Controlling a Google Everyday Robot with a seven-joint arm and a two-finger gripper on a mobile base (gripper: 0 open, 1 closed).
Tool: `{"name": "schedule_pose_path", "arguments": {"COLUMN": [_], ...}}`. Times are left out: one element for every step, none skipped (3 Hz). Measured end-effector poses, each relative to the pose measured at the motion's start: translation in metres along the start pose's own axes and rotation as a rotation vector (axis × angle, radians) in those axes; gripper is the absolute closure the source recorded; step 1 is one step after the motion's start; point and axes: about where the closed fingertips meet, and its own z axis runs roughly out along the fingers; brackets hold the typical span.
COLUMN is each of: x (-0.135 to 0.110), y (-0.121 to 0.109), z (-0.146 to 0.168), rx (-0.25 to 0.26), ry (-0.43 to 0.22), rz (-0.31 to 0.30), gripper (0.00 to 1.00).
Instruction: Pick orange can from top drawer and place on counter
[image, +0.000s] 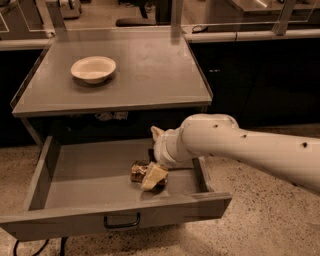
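- Camera view, from above at the near side: took in a grey counter (150, 75) with the top drawer (65, 220) pulled out wide below its near edge.
- Found the orange can (138, 171) inside the drawer, lying on the drawer's bottom, a little right of the middle and closer to the near panel than to the far wall.
- Noted it as small and dented, orange-brown with dark and pale marks, its left part in plain sight and its right part covered.
- Saw the gripper (154, 176) down in the drawer, right at the can, with a cream part of it lying across the can's right and near side.
- Could tell the gripper was open, not clenched on the can.
- Traced the pale arm (240, 147) from the right edge of the scene, leftward over the drawer's right wall, then down to the gripper.
- Spotted a cream bowl (93, 68) standing upright on the far left part of the counter, well apart from the can and the arm.
- Marked a dark handle (121, 221) at the centre of the drawer's near panel.
- Made out a speckled floor (270, 220) at the near right, below the arm.
- Made out a dark cabinet front (260, 80) to the right of the counter.
- Picked out an upright post (176, 20) at the counter's far edge, towards its right.
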Motion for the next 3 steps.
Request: {"name": "schedule_pose_path", "arguments": {"x": [0.001,0.016,0.017], "y": [0.011,0.032,0.032], "z": [0.037,0.063,0.063], "rx": [-0.01,-0.03,-0.032], "ry": [-0.048,-0.041,-0.039], "rz": [0.0,-0.003,-0.003], "gripper": [0.0,0.0,0.0]}}
